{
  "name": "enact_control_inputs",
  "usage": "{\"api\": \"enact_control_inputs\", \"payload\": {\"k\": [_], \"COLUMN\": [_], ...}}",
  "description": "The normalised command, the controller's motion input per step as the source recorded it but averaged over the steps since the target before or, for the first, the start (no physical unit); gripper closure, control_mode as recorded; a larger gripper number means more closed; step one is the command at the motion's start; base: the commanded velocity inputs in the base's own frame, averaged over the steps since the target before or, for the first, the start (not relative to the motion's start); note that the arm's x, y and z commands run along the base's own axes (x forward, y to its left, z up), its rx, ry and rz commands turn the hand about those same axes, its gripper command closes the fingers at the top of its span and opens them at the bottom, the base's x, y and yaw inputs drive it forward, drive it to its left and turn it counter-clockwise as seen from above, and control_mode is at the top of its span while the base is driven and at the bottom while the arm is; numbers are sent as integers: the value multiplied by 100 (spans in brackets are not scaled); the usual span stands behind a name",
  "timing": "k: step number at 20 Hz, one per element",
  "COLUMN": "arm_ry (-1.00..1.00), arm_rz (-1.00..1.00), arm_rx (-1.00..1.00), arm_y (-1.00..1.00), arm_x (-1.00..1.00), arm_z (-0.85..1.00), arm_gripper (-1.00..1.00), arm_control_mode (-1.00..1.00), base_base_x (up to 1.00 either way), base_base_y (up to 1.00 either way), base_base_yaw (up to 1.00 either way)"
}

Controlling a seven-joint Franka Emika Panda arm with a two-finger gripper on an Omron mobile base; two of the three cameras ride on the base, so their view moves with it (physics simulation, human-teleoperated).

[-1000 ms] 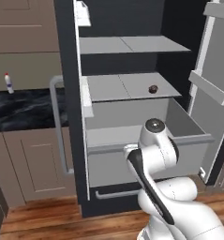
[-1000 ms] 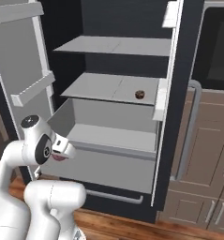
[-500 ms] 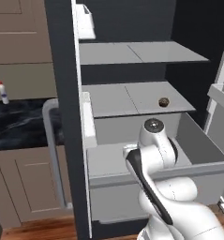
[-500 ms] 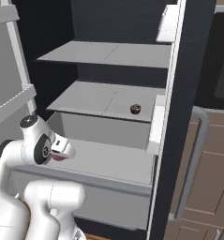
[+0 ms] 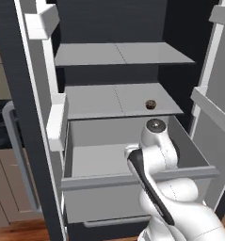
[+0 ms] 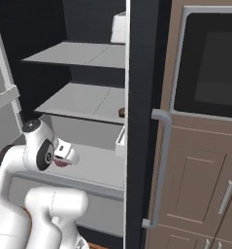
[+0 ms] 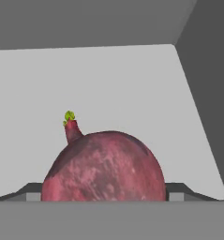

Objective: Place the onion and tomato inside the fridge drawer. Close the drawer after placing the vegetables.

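The tool [image 7: 104, 199] is pinching the onion [image 7: 104, 166]; in the hand view the bulb sits between the two finger tips, which press against it at 3 and 9 o'clock, and its short stem with a green tip points toward 11 o'clock. Behind the onion, toward 12 o'clock, lies the bare grey floor of the fridge drawer [image 7: 132, 84], with its back wall at the top and a side wall at 2 o'clock. So the drawer floor is straight ahead of the tool along its pointing line, and the onion is apart from the floor, not touching it.

In the left base view the drawer [image 5: 132, 181] is pulled out, and the arm reaches over its front edge. I judge the coming move is to lower the onion and release it. On the shelf above rests a small dark ball [image 5: 151, 104].
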Motion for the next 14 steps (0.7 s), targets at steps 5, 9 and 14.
{"api": "enact_control_inputs", "payload": {"k": [5,9,14], "arm_ry": [3,21,38], "arm_rz": [8,2,0], "arm_rx": [8,5,0], "arm_y": [-9,2,34], "arm_x": [66,95,54], "arm_z": [27,7,-24], "arm_gripper": [100,100,100], "arm_control_mode": [-100,-100,-100], "base_base_x": [0,0,0], "base_base_y": [0,0,0], "base_base_yaw": [0,0,0]}}
